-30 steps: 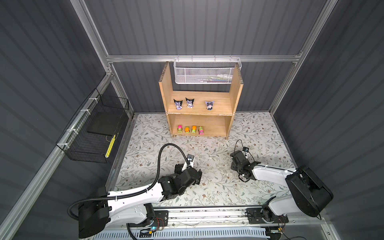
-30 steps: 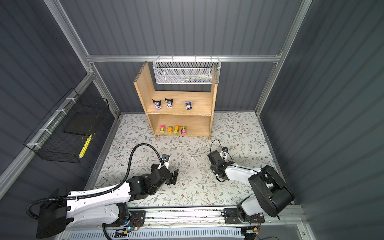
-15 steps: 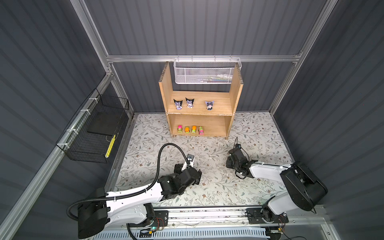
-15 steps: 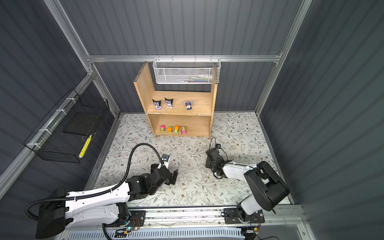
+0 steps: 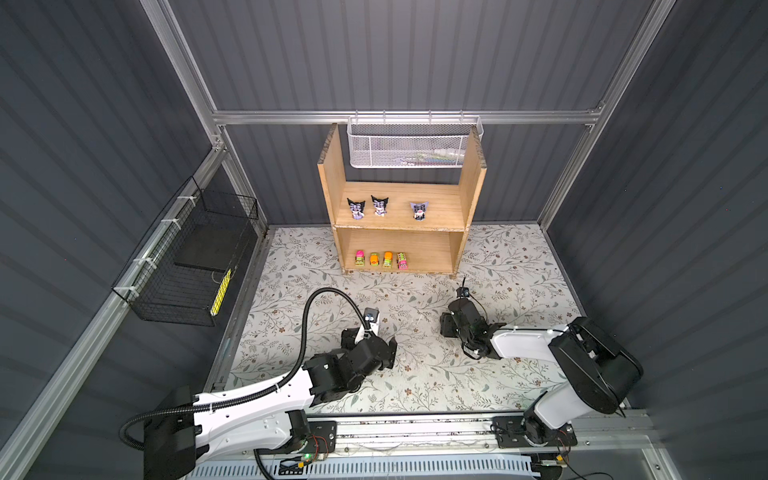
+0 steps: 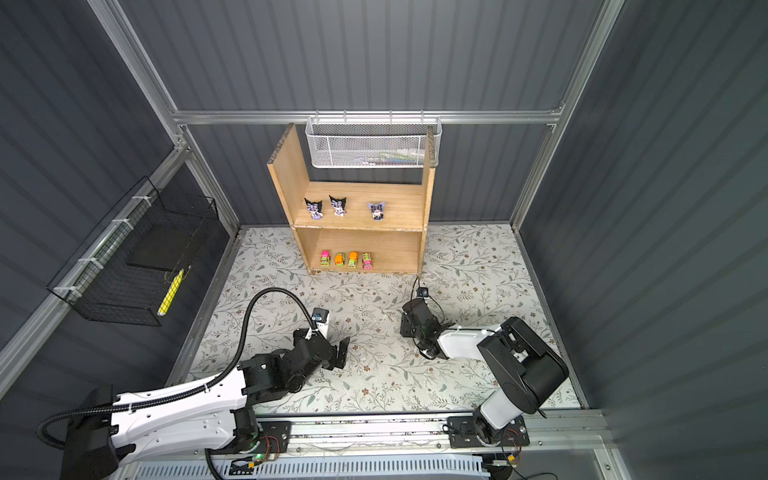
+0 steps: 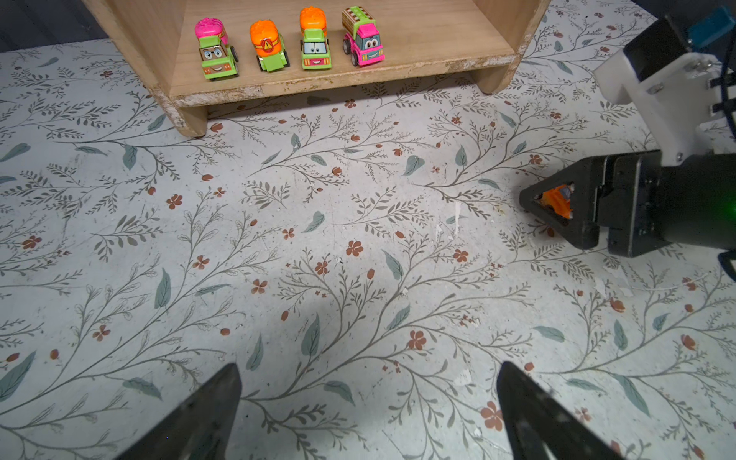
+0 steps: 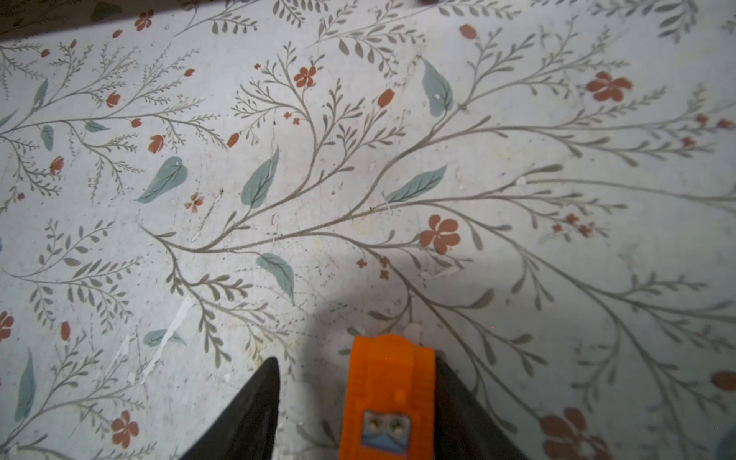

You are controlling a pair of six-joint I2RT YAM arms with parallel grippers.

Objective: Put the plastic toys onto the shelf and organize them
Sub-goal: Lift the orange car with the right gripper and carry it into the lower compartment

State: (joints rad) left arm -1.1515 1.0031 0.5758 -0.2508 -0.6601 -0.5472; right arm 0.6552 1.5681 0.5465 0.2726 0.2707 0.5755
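Right wrist view: orange plastic toy car cut off at frame edge, touching one finger of part-open right gripper. Left gripper wide, empty. Wooden shelf: four neon cars, three purple-black figurines.

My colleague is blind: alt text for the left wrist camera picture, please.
Four toy cars stand in a row in the wooden shelf; over the flowered mat nearby, the right gripper straddles an orange car.

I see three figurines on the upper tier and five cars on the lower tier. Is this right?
No. The lower tier holds four cars, not five; the left wrist view shows it. Three figurines on the upper tier is right.
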